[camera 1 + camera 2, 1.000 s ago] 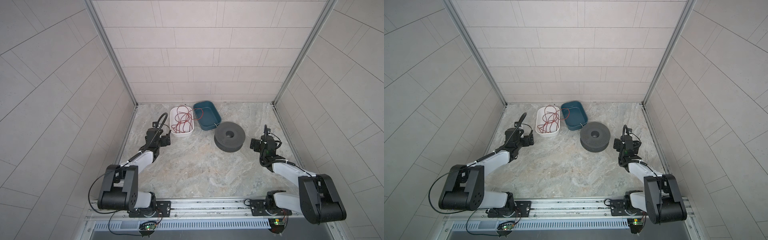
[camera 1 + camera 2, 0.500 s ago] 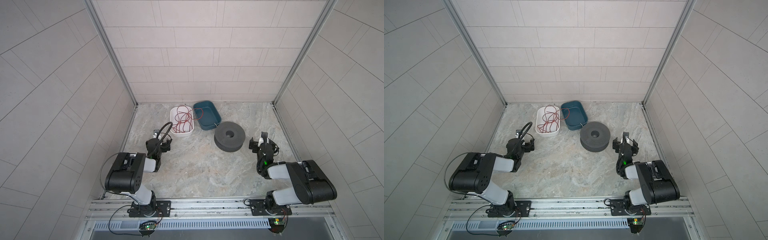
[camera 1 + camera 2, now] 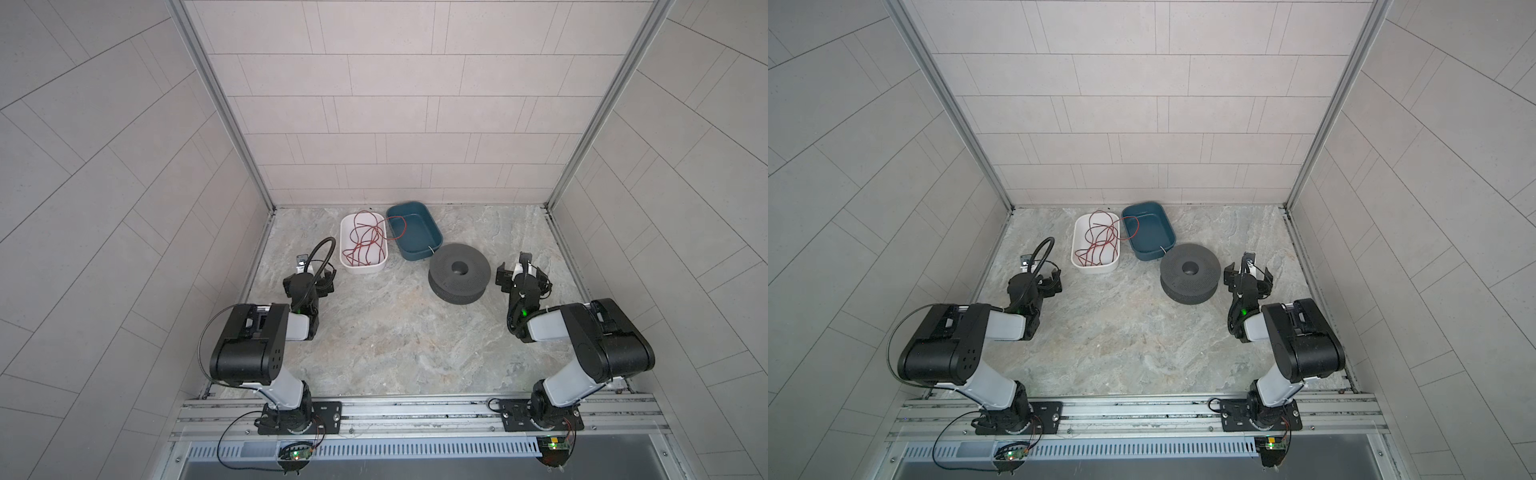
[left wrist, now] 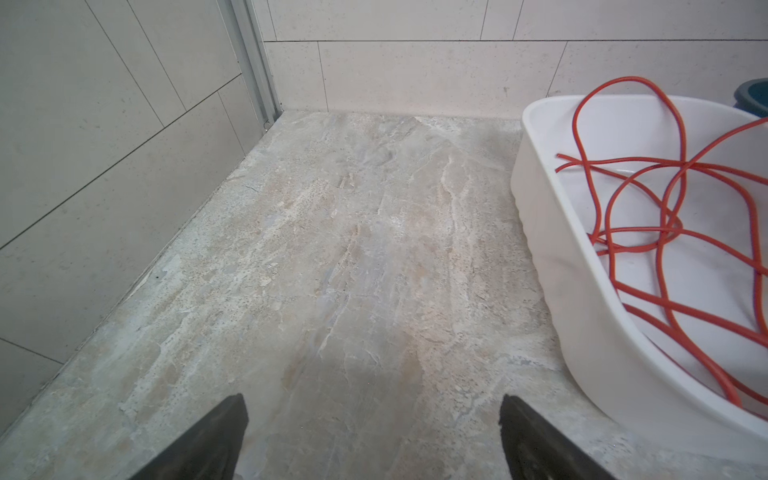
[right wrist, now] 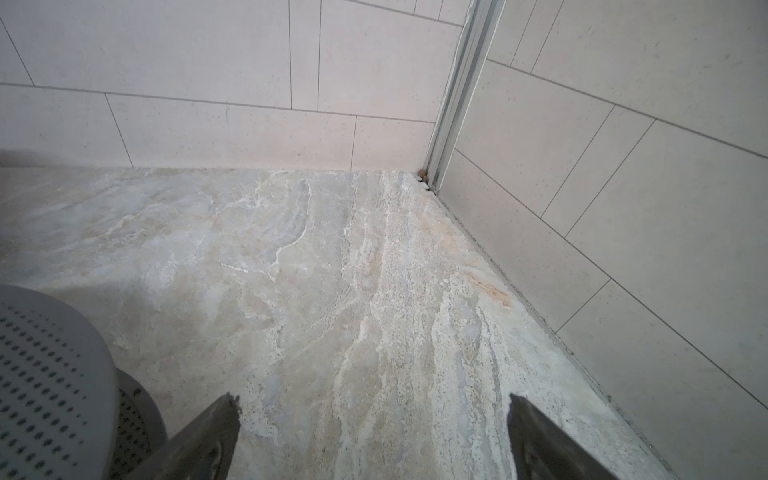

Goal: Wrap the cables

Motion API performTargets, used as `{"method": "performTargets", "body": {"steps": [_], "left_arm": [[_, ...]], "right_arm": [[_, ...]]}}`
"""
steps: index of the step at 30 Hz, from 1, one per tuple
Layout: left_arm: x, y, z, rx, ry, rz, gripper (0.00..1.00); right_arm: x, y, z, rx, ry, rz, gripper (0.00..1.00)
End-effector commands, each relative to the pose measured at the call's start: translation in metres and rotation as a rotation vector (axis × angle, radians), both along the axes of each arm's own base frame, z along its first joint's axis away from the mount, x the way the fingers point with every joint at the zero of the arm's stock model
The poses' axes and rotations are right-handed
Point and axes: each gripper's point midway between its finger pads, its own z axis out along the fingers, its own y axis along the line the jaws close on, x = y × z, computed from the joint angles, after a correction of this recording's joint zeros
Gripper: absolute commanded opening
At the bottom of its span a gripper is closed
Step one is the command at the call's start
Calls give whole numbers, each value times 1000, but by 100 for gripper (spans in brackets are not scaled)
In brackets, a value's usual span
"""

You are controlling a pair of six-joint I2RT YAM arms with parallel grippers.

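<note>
Toward table (image 3: 395,332) back: cables (image 3: 365,245), thin red wire tangled in white tray (image 3: 361,269), one loop over blue tray (image 3: 415,254).
Left hand (image 3: 309,280): jaws wide, empty.
Right hand (image 3: 521,276): jaws wide, empty, beside grey spool (image 3: 473,274).

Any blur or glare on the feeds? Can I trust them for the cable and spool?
Left wrist view: sharp, no glare, red cable crisp in the white tub. Right wrist view: table sharp, dark grey spool slightly soft at the near edge. Both top views: even light, faint shadows, cable thin but readable.
</note>
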Motion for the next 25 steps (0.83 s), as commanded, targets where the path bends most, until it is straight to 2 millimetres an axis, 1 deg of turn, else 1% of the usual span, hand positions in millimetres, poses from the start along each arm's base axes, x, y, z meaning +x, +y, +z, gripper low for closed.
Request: {"method": "performTargets", "body": {"steps": [1, 18, 25], "left_arm": [[5, -2, 11, 0, -38, -1, 100], [5, -2, 11, -2, -38, -1, 100], [5, -2, 11, -1, -38, -2, 100]], "right_arm": [[-4, -3, -5, -9, 26, -14, 99], [-5, -4, -5, -8, 24, -25, 99], [-4, -2, -5, -22, 29, -22, 99]]}}
